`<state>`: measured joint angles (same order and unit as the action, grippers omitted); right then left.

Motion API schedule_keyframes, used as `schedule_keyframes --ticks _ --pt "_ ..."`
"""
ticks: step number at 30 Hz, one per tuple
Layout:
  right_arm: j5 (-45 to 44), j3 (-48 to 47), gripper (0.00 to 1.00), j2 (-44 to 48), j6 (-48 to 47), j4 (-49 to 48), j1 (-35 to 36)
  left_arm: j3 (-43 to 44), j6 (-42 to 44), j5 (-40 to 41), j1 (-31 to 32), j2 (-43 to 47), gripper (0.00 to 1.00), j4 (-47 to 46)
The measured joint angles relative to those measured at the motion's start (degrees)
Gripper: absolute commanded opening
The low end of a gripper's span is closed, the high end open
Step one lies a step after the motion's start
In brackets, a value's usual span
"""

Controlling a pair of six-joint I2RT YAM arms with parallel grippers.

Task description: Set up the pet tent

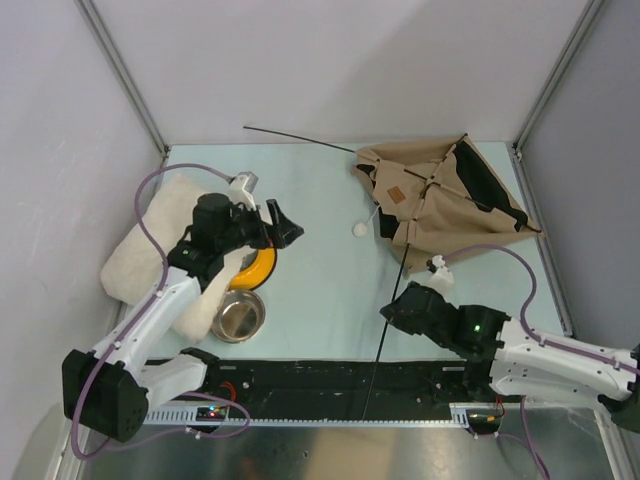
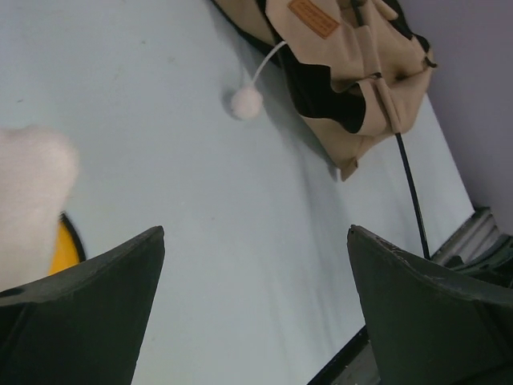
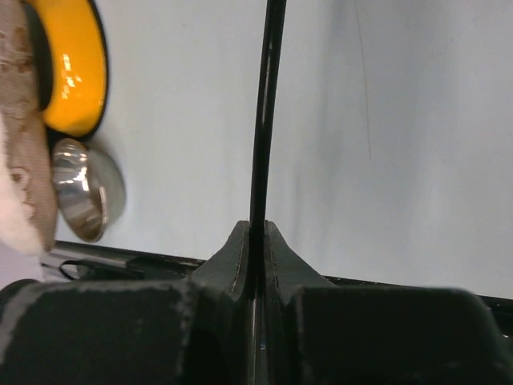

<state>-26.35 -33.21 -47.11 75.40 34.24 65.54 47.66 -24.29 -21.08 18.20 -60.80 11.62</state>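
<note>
I have the right gripper (image 3: 255, 237) with its jaws clamped on the pole (image 3: 264, 120), which runs lengthwise out from the tent (image 1: 430, 200). The left gripper (image 2: 256, 233), jaws apart, hangs well away from the tent.

Fluffy pillow (image 1: 125, 265), yellow holder (image 1: 258, 268), steel bowl (image 1: 238, 315)

The bench (image 1: 320, 295) has a pale mint-green top, matte and evenly lit, with only soft shadows on it. Plain light grey walls (image 1: 330, 60) close it in at the back and on both sides, meeting at slanting silver posts (image 1: 122, 70). A black rail (image 1: 300, 380) runs along the near edge, then a brushed steel plate (image 1: 350, 450).
</note>
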Motion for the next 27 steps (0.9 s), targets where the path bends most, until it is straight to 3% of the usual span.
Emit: schedule_keyframes --ticks 12,21,27 --pt "-2.71 0.22 0.00 11.15 -11.72 -3.58 -0.26 2.95 -7.21 -4.76 14.08 -11.28 1.00 -10.73" --pt "-3.21 0.22 0.00 9.99 -18.25 -9.07 -0.42 11.21 -10.99 -7.34 21.44 -22.18 0.97 -15.32" --pt "-3.21 0.22 0.00 8.24 -19.91 -11.43 -0.59 14.93 -14.47 -8.28 23.91 -28.59 0.91 -17.16"
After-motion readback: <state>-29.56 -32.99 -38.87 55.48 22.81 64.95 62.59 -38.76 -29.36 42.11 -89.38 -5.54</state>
